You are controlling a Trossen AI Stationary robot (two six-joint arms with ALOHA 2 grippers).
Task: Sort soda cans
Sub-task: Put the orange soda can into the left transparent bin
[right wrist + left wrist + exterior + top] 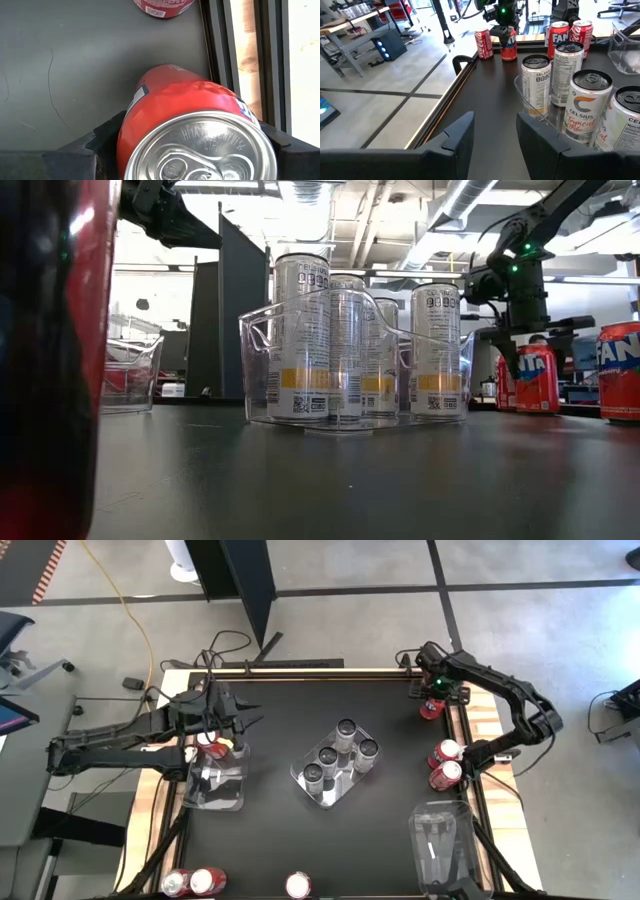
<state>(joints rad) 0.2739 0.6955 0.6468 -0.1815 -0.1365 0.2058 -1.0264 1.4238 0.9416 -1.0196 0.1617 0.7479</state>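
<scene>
A red soda can [190,115] with a silver top stands at the table's far right corner, and my right gripper [432,697] is over it, shut on it. Four silver-grey cans [338,755] stand in a clear tray [318,792] at mid-table. My left gripper [495,125] hangs open and empty at the left, above a second clear tray [215,785] that holds a red can [213,748]. Two red cans [446,764] stand at the right edge. Three more [205,883] are along the near edge. My right gripper pinches the red can's upper side wall [134,122] between its two fingers [106,137], one on each opposite side. The fingers come from above, pointing down. The can is upright; in the left wrist view its base [508,58] looks level with the can beside it.
Another red can [483,44] stands close beside the held one. An empty clear tray [440,840] sits at the near right. Raised black rails [480,720] border the table. One near-edge can [50,360] fills the low view's left side.
</scene>
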